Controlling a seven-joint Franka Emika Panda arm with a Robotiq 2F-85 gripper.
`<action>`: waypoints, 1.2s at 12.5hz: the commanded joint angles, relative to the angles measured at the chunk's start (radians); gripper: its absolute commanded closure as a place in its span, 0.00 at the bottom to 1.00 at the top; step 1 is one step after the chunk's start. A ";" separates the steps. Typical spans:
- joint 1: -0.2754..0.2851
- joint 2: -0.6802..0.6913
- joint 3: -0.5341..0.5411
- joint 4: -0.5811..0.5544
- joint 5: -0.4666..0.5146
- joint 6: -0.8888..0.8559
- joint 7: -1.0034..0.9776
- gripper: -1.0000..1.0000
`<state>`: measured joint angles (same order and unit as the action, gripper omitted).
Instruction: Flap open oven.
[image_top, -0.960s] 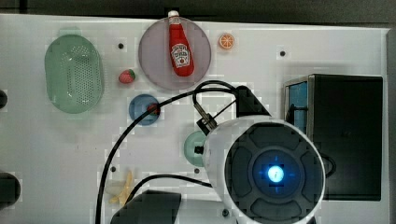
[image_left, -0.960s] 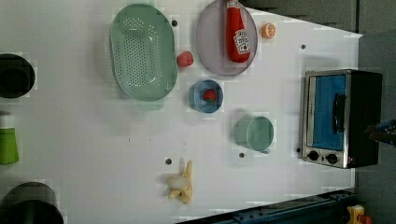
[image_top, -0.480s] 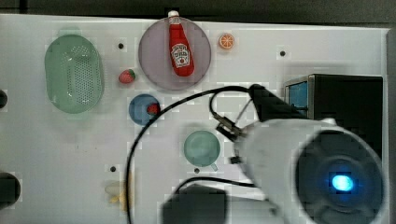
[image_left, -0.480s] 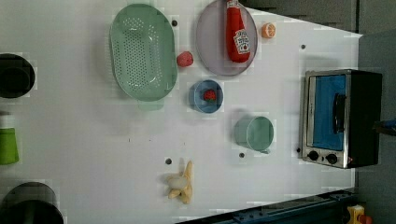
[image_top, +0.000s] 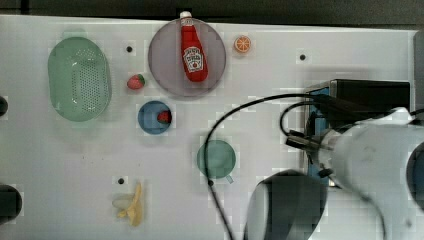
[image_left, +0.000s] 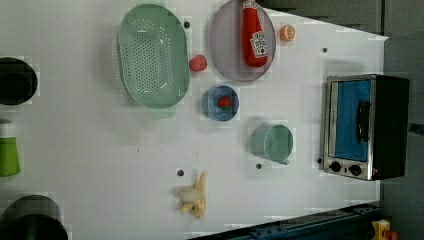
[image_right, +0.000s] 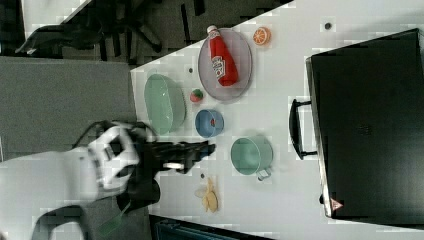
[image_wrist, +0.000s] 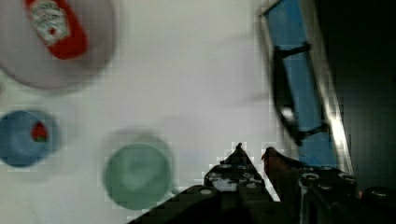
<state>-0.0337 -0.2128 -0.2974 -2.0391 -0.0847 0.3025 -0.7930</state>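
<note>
The oven (image_left: 365, 127) stands at the left view's right edge of the white table, boxy with a black top (image_right: 370, 130). Its blue glass door (image_wrist: 299, 84) is closed, and the dark bar handle (image_left: 362, 121) runs across it. My gripper (image_wrist: 253, 151) hovers above the table between the green cup and the oven door, apart from the handle (image_wrist: 285, 107). Its fingers stand narrowly open with nothing between them. In the top view my white arm (image_top: 380, 165) covers much of the oven (image_top: 375, 92). In the right view the dark gripper (image_right: 207, 148) points toward the oven.
A green cup (image_left: 271, 142) sits nearest the oven door. Farther off are a blue bowl (image_left: 220, 103) with a strawberry, a grey plate (image_left: 225, 45) holding a ketchup bottle (image_left: 254, 35), a green colander (image_left: 152, 55), an orange slice (image_left: 287, 32) and a banana (image_left: 195, 197).
My arm has swung toward the top view's right and now covers much of the oven. The oven door stays closed and the table objects have not moved.
</note>
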 joint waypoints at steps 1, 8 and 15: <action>-0.008 0.048 -0.054 -0.014 -0.006 0.061 -0.146 0.83; -0.011 0.200 -0.147 -0.111 -0.004 0.351 -0.401 0.83; -0.014 0.344 -0.162 -0.143 -0.002 0.478 -0.399 0.83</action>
<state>-0.0401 0.1332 -0.4443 -2.1875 -0.0894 0.7695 -1.1406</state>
